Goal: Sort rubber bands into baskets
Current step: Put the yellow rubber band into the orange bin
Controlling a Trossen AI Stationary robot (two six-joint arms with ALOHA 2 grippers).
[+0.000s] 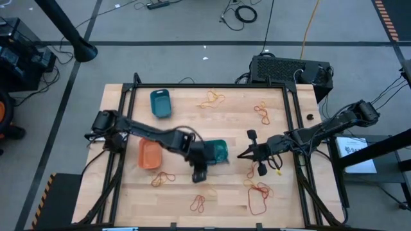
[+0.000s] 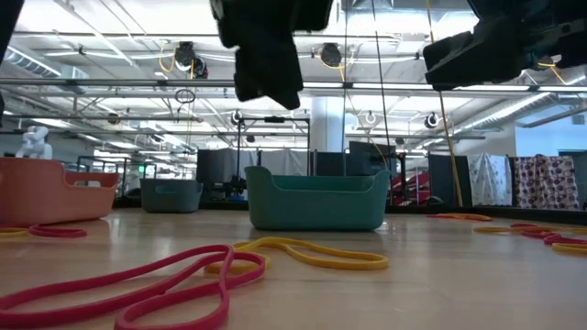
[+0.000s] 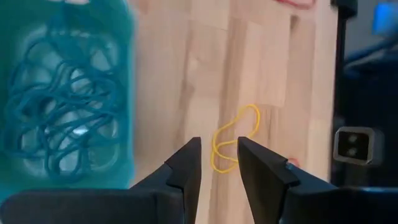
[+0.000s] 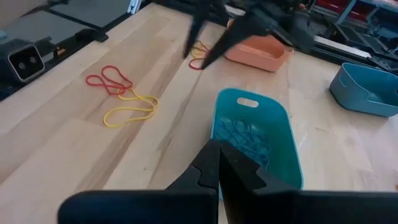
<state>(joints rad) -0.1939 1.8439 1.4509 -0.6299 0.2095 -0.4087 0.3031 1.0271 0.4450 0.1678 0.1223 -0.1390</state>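
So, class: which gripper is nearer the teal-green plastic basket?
Left. The left gripper hangs just beside the teal-green plastic basket; the right gripper is slightly farther, on the opposite side.

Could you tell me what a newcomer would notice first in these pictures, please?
Probably the teal basket at mid-table, holding a tangle of blue-green bands. The left tool hangs beside it with fingers parted over a yellow band on the wood, while the right tool, shut, points at the basket from the other side. Red and yellow bands lie scattered across the table.
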